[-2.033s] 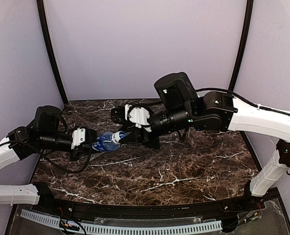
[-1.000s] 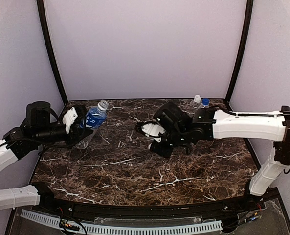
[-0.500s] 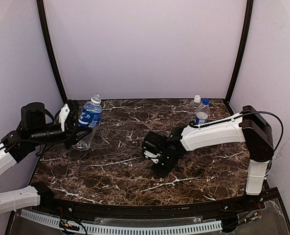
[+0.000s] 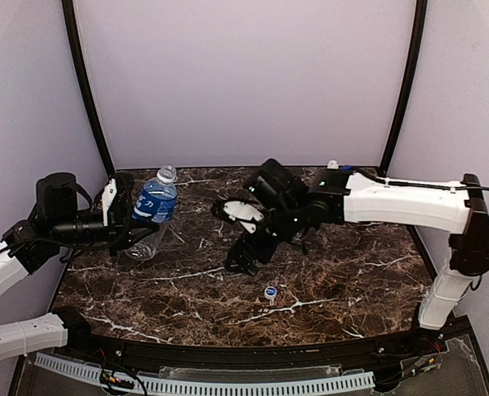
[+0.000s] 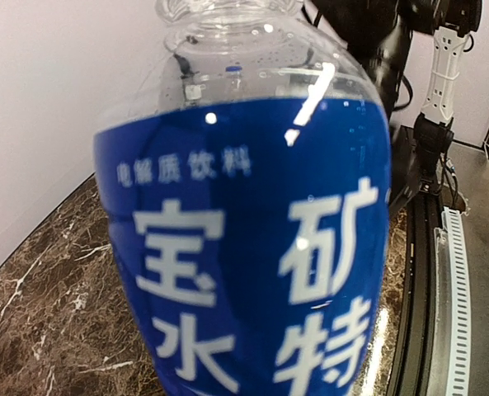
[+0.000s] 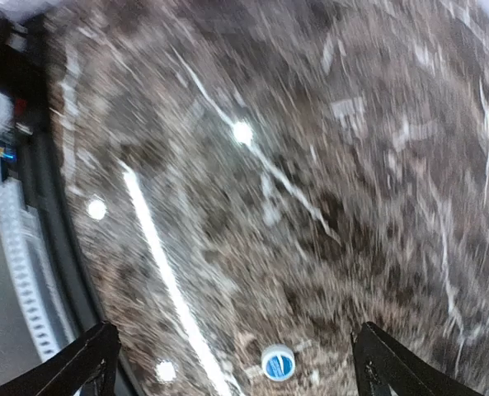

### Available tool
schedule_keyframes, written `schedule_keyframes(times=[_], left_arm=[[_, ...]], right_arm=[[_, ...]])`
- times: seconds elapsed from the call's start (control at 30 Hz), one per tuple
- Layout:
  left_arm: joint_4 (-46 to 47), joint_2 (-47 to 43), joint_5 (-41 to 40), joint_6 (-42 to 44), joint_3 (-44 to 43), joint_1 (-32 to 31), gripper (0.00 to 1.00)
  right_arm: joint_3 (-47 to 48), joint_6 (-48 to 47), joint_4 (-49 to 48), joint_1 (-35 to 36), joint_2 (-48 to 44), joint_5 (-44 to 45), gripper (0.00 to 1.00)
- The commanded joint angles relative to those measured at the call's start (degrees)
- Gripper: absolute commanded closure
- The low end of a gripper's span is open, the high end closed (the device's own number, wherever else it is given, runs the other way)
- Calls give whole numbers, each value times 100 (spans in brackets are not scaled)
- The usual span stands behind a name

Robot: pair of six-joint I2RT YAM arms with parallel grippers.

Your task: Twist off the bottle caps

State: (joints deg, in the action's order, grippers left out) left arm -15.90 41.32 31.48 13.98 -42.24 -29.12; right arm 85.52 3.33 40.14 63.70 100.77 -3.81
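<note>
My left gripper (image 4: 135, 223) is shut on a clear bottle with a blue label (image 4: 152, 206), held tilted above the table's left side. Its neck (image 4: 168, 173) is open, with no cap on it. In the left wrist view the blue label (image 5: 244, 247) fills the frame and hides the fingers. A small blue cap (image 4: 270, 292) lies loose on the marble near the front centre. My right gripper (image 4: 241, 256) hangs open just above and left of it. In the right wrist view the cap (image 6: 278, 362) lies between the wide-apart fingertips (image 6: 86, 360), touching neither.
The white-capped top of another bottle (image 4: 333, 164) peeks over my right arm (image 4: 392, 202) at the back right; the rest is hidden. The dark marble table (image 4: 351, 280) is walled at back and sides, with a ribbed rail (image 4: 244, 384) along the front.
My right gripper has opened and the blue cap now lies on the table. The right arm swung up and left from the front. The left gripper still holds the bottle.
</note>
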Motion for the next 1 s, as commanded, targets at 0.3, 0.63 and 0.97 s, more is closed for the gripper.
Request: schedule_keyframes(times=[0.3,0.63,0.97], left_arm=[[-59,251,728,307,-375,27,75],[-72,294,746,342,-426,21,75],[-31,230,700,314,-357,13,75]], right_arm=[[1447,-426,-3758,-5,-242,-2051,7],[1819,391,-4058,-108,418,-2575,48],[1539,664,-4270,-200,408,-3021,100]])
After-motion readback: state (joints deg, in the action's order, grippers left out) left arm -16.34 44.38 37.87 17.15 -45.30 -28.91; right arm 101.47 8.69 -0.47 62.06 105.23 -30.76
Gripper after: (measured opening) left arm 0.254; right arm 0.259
